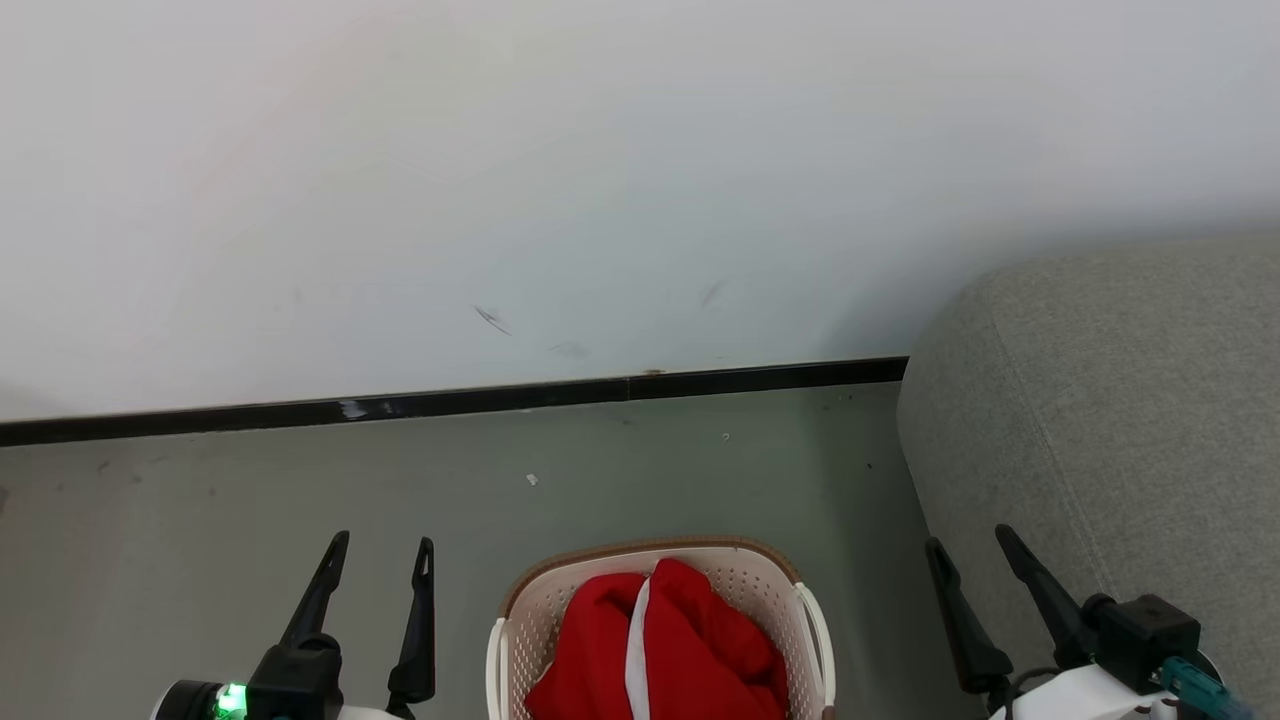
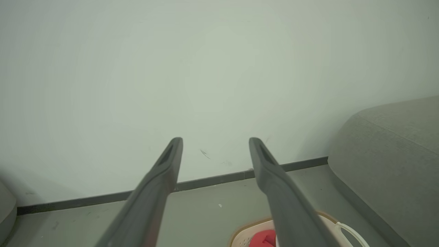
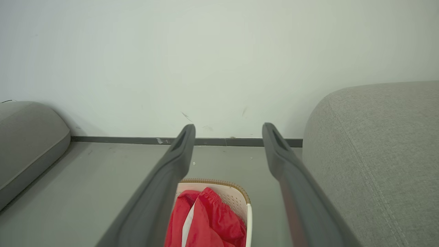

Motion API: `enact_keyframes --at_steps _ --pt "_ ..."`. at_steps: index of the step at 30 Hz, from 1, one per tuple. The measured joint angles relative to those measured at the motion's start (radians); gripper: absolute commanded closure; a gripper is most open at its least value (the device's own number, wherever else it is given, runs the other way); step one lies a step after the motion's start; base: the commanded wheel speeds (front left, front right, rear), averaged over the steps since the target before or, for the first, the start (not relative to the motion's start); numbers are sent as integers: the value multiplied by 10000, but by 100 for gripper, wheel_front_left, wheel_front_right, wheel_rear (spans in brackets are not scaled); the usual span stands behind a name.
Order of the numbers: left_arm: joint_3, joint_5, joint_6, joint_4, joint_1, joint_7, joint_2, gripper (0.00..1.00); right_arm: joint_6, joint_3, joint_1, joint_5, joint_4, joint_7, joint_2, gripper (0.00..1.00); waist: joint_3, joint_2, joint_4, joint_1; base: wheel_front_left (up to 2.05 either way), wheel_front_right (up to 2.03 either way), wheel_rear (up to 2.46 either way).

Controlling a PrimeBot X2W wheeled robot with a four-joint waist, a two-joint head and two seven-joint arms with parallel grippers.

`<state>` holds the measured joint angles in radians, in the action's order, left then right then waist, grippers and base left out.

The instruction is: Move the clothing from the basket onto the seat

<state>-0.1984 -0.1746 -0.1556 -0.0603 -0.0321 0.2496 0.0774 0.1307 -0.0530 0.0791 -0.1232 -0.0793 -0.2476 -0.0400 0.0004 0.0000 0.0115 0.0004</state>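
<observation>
Low in the left corner of the head view, the left pincer [image 1: 385, 545] rises from a dark wrist with a green light. Its two long dark fingers are spread apart with nothing between them, and they point toward the wall [image 1: 600, 150]. At the lower right, the right pincer [image 1: 968, 540] leans its fingers up and to the left. They are likewise spread wide and empty, and they show against the side of the seat [image 1: 1120, 400].

A grey-green floor [image 1: 500, 490] runs to a black skirting board [image 1: 500, 400] under the pale wall, which has a few dark scuffs. The seat is grey fabric with a rounded corner and a stitched seam, and it stands at the right. The right wrist view also shows another grey cushioned piece [image 3: 27, 137] far to the left.

The basket [image 1: 650, 548] stands on the floor between the two pincers, near the seat with a strip of floor between them. The clothing [image 1: 690, 640] lies heaped inside it, bright red with a white stripe, and how many pieces it is I cannot tell. Neither pincer touches basket or clothing: each stands off to its own side. In the right wrist view the heap shows between that pincer's fingers, nearer the left-hand one
</observation>
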Motion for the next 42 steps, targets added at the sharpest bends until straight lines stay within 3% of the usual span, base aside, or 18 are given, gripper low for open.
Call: enact_keyframes --at_steps 15,42 --pt "65 127 226 -441 64 0 236 0 0 63 61 125 144 0 0 0 253 0 -99 -1 0 0 0" --pt "-779 527 1139 -3315 2047 27 196 0 0 345 370 272 1208 -2 17 0 1828 0 -734 -1 0 0 0"
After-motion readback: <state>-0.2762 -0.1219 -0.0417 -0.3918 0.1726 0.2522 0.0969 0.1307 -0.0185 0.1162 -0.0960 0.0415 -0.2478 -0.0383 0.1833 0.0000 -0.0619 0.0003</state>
